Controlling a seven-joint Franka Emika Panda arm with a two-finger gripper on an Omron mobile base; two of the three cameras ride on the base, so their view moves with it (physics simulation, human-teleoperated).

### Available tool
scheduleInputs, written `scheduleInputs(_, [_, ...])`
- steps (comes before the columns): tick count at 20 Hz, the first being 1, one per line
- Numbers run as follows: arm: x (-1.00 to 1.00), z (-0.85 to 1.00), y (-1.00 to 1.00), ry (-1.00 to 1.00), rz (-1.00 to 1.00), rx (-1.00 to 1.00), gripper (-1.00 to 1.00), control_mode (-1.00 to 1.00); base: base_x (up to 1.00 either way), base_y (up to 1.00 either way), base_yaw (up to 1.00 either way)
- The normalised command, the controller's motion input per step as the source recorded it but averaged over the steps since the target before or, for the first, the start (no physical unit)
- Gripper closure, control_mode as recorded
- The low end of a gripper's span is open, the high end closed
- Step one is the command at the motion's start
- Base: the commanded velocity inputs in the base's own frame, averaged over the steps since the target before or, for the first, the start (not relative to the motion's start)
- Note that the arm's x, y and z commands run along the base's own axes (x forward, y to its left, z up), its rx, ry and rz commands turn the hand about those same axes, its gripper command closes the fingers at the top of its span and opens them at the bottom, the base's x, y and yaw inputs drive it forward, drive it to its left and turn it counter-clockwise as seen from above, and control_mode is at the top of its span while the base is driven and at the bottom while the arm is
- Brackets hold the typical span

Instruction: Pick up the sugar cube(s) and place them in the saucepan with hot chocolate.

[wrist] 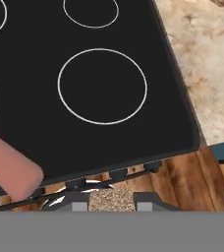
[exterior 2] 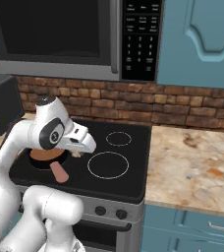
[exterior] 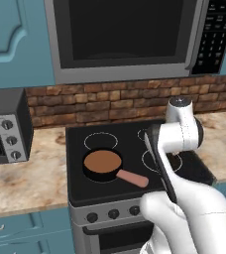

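In the hand view a speckled beige sugar cube (wrist: 111,198) sits between the two dark finger tips of my gripper (wrist: 111,204), which is shut on it. The gripper (exterior 2: 77,152) hovers above the stove's front, just right of the saucepan with hot chocolate (exterior 2: 46,156). That pan (exterior: 102,163) is small, round and black with brown liquid, and stands on the front left burner. Its salmon-pink handle (exterior: 133,178) points toward the stove's front right. The handle (wrist: 8,165) also crosses the left of the hand view.
The black stovetop (exterior: 130,131) has white burner rings; one ring (wrist: 102,86) lies straight ahead of the hand. Speckled stone counters (exterior 2: 192,162) flank the stove. A toaster oven (exterior: 6,129) stands at the left. A microwave (exterior: 125,34) hangs overhead, with a brick backsplash behind.
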Motion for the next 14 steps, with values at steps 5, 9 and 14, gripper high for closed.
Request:
scheduleInputs(5, [0.20,0.13,0.97,0.19,0.28,0.00,1.00,-1.00,0.00,0.00,0.00])
scheduleInputs(9, [0.23,0.01,0.86,0.05,0.27,0.02,1.00,-1.00,0.00,0.00,0.00])
scheduleInputs(14, [0.30,-0.01,0.81,0.00,0.26,0.02,1.00,-1.00,0.00,0.00,0.00])
